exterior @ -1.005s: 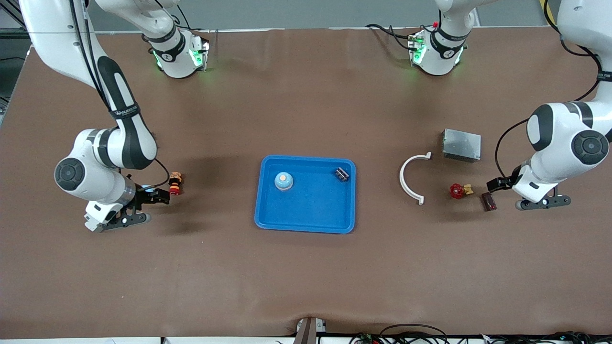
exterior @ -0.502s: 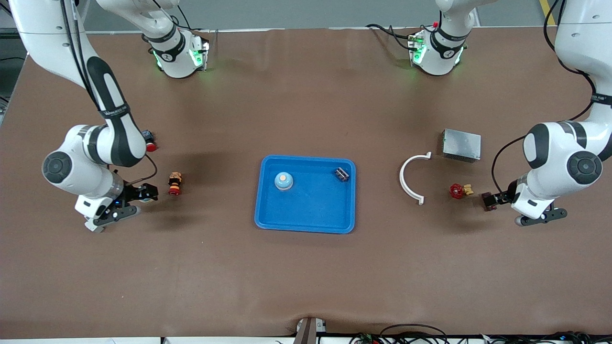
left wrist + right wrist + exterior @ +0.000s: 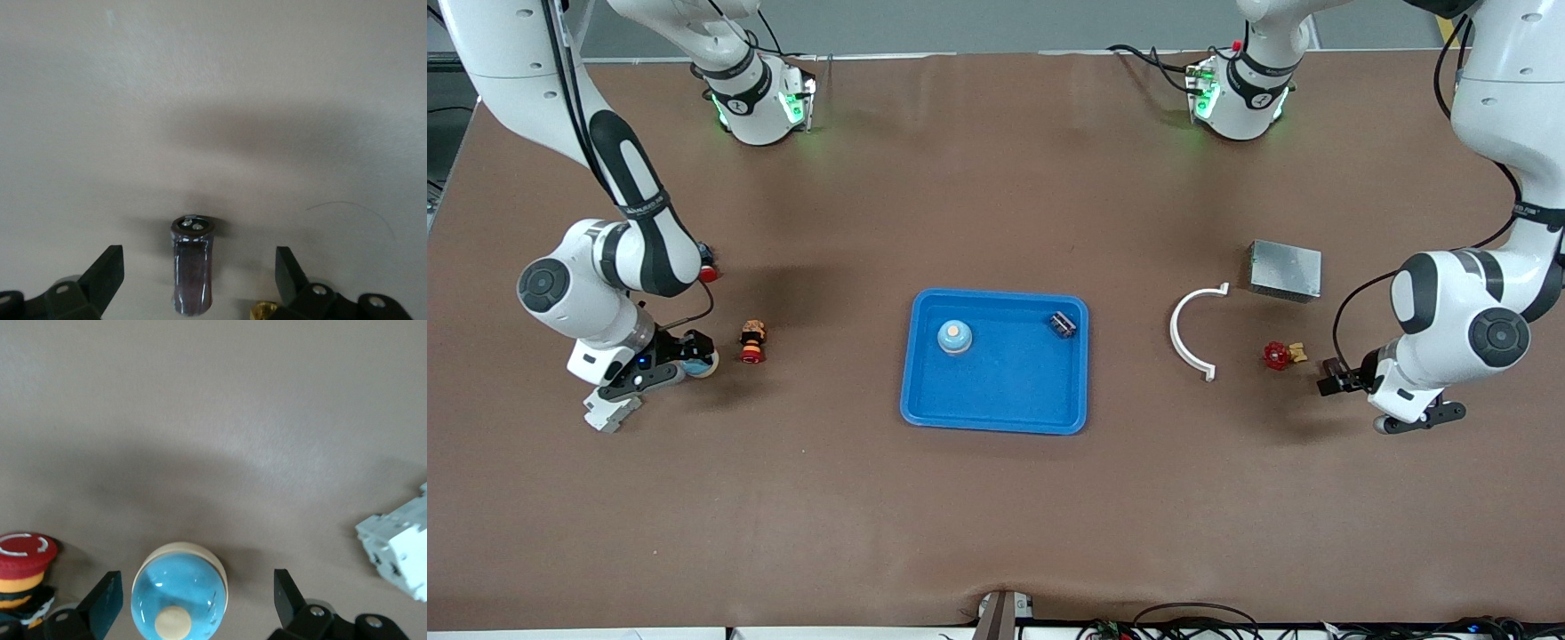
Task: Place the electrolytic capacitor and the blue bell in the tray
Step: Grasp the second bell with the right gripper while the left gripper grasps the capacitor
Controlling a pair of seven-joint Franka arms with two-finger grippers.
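Both arms have come down; capacitor [image 3: 193, 263] and blue bell [image 3: 179, 592] lie between wide-open, empty jaws, seen only from the wrists

Bell [image 3: 954, 338] and small part [image 3: 1062, 324] in tray [image 3: 996, 413]; curved bracket [image 3: 1190, 331] beside tray, toward left arm's end.

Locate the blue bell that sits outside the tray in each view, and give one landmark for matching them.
Front view: the blue bell peeks out on the table under the right pincer, toward the right arm's end.
Right wrist view: it sits at the bottom edge, between the open fingers.
Left wrist view: not in it.
Shared landmark: the red-capped button beside the bell, also in the right wrist view.
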